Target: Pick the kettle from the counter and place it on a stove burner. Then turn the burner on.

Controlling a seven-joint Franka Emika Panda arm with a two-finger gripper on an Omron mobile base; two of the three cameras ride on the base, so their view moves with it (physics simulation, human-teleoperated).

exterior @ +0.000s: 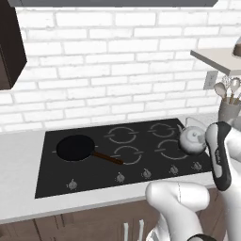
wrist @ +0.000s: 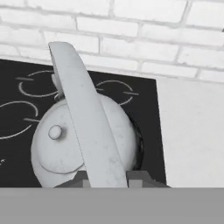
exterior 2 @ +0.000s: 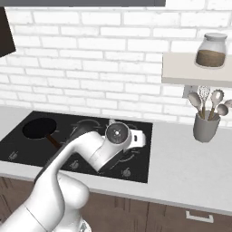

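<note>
Kettle in the left base view sits at the right end of the black glass cooktop, over the near right stove burner, a ring of broken grey arcs. Its body is round, shiny silver, with a knobbed lid; the short spout points toward the back left, at the brick wall. A black frying pan rests on the left burner, its brown handle running toward the front right. Small knobs line the cooktop's front edge. The pale, smooth bench carries the cooktop, and a grey utensil holder stands to the right.

In the right base view the white arm covers the kettle; the holder stands on the bench right of the cooktop, under a shelf bearing a glass jar.

In the hand view the kettle lies directly below, lid knob left of centre. Its handle, seen here as a flat pale band, arches lengthwise from the top down between the two finger tips. The jaws of the gripper stand on either side of the handle, seemingly clamped on it.
</note>
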